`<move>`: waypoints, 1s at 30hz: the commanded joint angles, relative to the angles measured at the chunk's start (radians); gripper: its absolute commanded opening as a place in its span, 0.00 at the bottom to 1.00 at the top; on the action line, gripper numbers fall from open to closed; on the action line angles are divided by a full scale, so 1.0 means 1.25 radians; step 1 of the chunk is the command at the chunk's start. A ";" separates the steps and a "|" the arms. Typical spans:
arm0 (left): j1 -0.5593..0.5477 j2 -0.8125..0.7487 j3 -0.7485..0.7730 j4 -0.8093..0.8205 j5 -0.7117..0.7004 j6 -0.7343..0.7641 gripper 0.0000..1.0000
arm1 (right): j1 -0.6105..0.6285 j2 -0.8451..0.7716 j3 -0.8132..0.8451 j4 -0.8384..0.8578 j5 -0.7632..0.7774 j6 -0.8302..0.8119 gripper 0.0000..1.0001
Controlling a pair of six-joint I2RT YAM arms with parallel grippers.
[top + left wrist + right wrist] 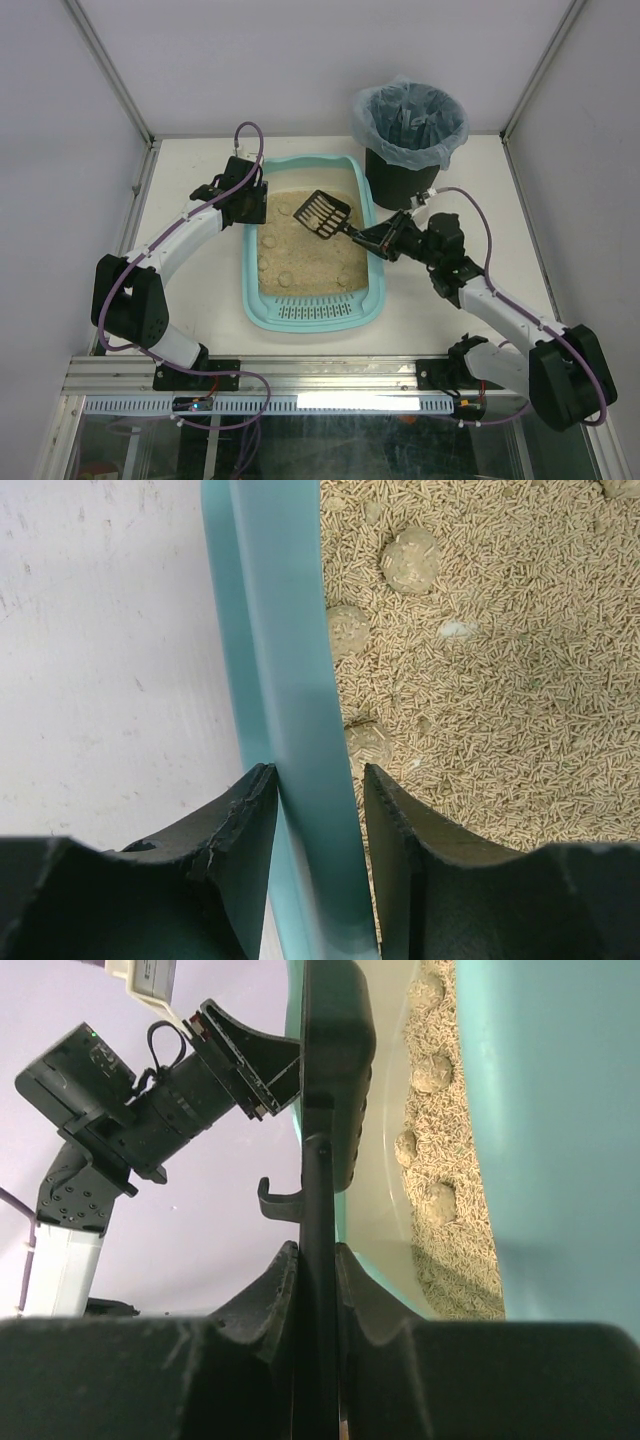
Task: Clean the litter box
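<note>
Your litter box (312, 313) lies lengthwise in the middle of the tabletop (420, 330), with its slotted end toward the arm bases. Just beyond its far right corner stands the bin (400, 180), lined with a bag (440, 150). The two are close, but from above you cannot tell whether they touch.

Your left hand (318, 780) is clamped on the left rim near the far end, one finger outside the rim and one over the litter (520, 710). Your right hand (315, 1255) is closed on the handle of the scoop (322, 212) and reaches in across the right rim. The scoop's head is tilted above the far middle part of the litter. Round clumps (285, 278) lie scattered through the litter.

The right wrist view shows the scoop edge-on, so anything it carries is hidden. From above, the pale specks in its slots are too small to read. Whether the head touches the litter is unclear.
</note>
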 commanded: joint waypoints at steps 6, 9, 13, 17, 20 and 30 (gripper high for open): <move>-0.010 -0.028 0.007 0.012 0.034 0.000 0.39 | 0.028 0.017 0.108 -0.001 -0.079 -0.058 0.00; -0.010 -0.033 0.003 0.012 0.035 0.000 0.39 | -0.008 -0.062 0.045 -0.057 0.084 -0.002 0.00; -0.010 -0.038 0.002 0.012 0.023 0.000 0.40 | 0.017 0.027 0.124 -0.014 -0.102 -0.069 0.00; -0.010 -0.027 0.006 0.011 0.046 0.000 0.39 | 0.020 -0.009 0.142 -0.103 -0.023 -0.114 0.00; -0.011 -0.032 0.003 0.012 0.032 0.000 0.39 | 0.016 -0.025 0.211 -0.220 0.002 -0.194 0.00; -0.010 -0.024 0.003 0.011 0.031 0.000 0.39 | -0.024 -0.008 0.351 -0.295 -0.013 -0.217 0.00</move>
